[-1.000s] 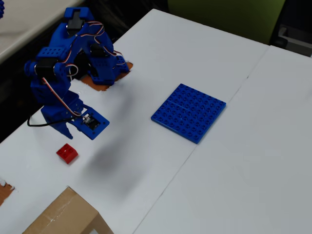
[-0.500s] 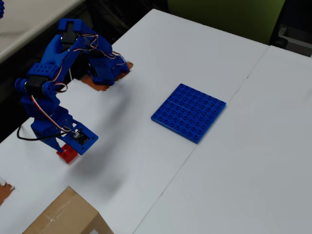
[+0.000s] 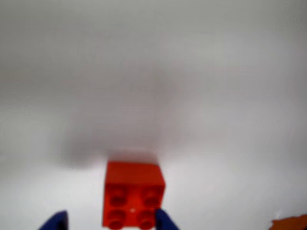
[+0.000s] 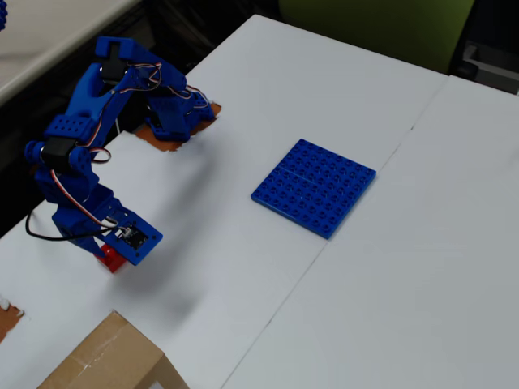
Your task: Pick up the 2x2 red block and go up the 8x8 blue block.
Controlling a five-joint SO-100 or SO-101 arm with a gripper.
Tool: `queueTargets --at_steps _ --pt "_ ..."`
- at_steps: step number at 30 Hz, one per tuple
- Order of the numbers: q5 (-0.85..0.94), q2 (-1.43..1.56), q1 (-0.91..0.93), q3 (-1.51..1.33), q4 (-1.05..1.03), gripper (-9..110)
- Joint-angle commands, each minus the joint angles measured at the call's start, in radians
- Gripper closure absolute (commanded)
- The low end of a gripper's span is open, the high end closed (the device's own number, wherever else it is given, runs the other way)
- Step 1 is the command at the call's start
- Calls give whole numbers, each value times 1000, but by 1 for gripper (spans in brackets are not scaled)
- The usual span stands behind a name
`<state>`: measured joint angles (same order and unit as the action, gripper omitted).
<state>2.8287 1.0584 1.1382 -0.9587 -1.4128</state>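
In the wrist view the 2x2 red block point(image 3: 133, 195) sits studs-up on the white bench point(image 3: 153, 72) at the bottom centre, between the two blue tips of the tool point(image 3: 111, 221), whose jaws stand spread; the right tip seems to touch the block, though the blur leaves that unsure. In the overhead view the blue arm point(image 4: 81, 138) bends over at the left, hiding all but a corner of the red block point(image 4: 111, 258). The 8x8 blue block point(image 4: 314, 186) lies flat well apart, right of centre, with a cardboard box point(image 4: 105, 361) at the lower left edge.
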Motion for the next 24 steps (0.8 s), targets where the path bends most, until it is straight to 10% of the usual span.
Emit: queueTargets --at_steps 1,24 --pt "11 3 18 46 18 78" --pt "-21 -23 26 46 60 78"
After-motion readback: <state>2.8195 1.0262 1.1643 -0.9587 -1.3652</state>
